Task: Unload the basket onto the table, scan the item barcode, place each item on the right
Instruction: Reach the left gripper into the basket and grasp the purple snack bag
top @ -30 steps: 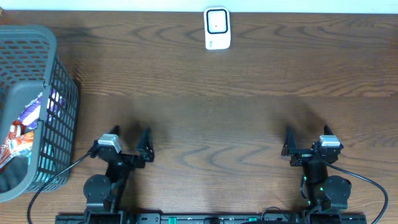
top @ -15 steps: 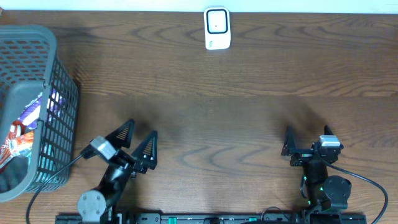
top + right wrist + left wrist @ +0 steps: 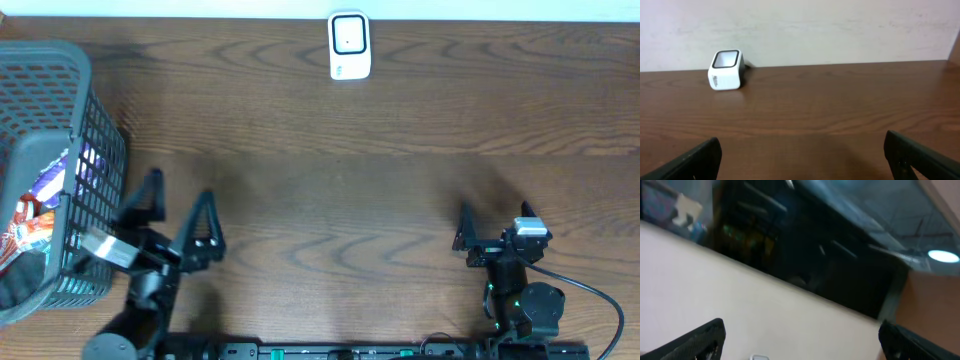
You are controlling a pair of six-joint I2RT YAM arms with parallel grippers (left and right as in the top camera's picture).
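Overhead first, we see the left gripper [image 3: 178, 190] in the lower left, its two dark fingers spread wide with nothing between them; its arm runs off the bottom edge. Just left of it stands the basket [image 3: 100, 165], a grey plastic mesh cut off by the left edge. Only part of the packets [image 3: 28, 215] inside shows: glossy wrappers in red, white and purple, with no barcode we can read. The nearer finger is close to the mesh wall; we cannot tell whether it touches. The white scanner [image 3: 349, 46], a rounded box with a dark window, sits at top centre near the far edge of the table [image 3: 350, 180], dark wood grain with broad open room across the middle. The right gripper [image 3: 494, 212], lower right, is likewise spread and empty, well apart from everything.

Next, the left wrist view is smeared: a pale surface below, a dark slanted band above, a bright oval lamp [image 3: 942, 256] at the right. Black fingertips [image 3: 702, 339] poke in at the lower corners, wide apart.

Lastly, the right wrist view is sharp. The scanner stands in the upper left on the wood against a pale wall [image 3: 840, 25]; fingertips [image 3: 922, 159] show in both lower corners, open table between them.
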